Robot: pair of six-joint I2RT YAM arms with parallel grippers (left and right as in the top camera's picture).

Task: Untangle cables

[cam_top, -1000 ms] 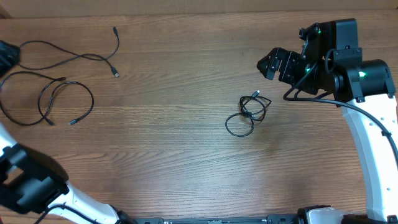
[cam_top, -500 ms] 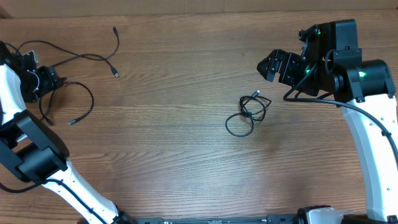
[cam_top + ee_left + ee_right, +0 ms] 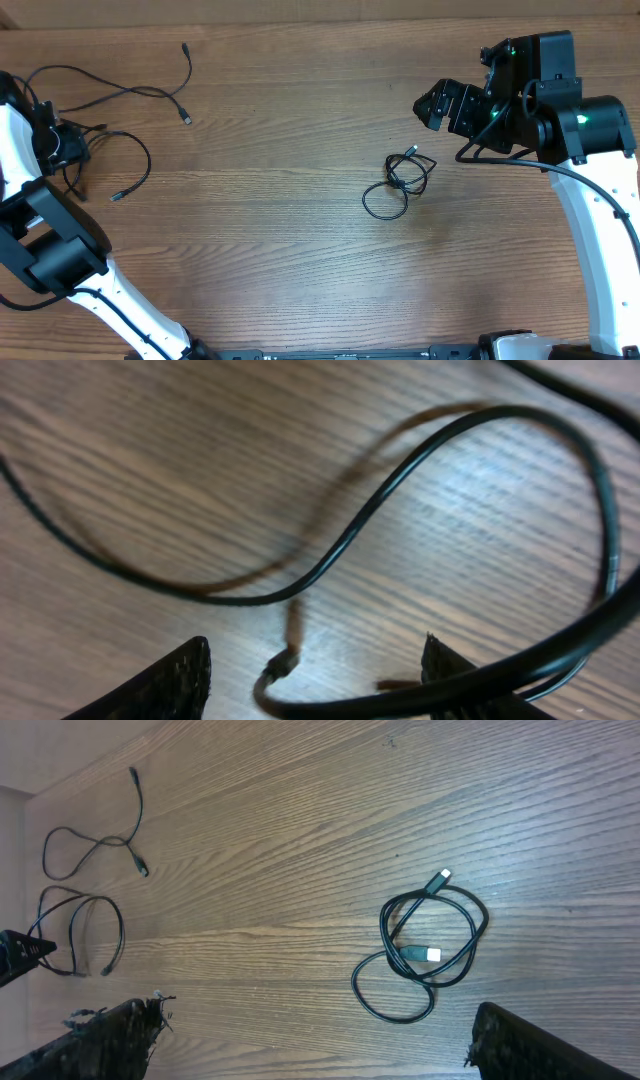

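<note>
Thin black cables lie in three places. A small coil (image 3: 399,185) sits mid-table, also seen in the right wrist view (image 3: 428,952). A long wavy strand (image 3: 130,91) and a looped strand (image 3: 135,165) lie at the far left. My left gripper (image 3: 62,145) is low over the looped strand. Up close, its jaws (image 3: 315,685) stand apart with a plug end (image 3: 283,661) between them, and the cord (image 3: 400,480) runs past the right finger (image 3: 445,668). My right gripper (image 3: 432,105) hangs open above and to the right of the coil, empty (image 3: 320,1045).
The brown wooden table (image 3: 280,250) reaches the back edge at the top of the overhead view. The left arm's white links (image 3: 50,250) cross the near left corner. The right arm's white link (image 3: 600,250) runs down the right side.
My left arm has swung in from the left edge onto the looped strand and come down much lower. Its jaws have narrowed a little. The right arm and the coil have not moved.
</note>
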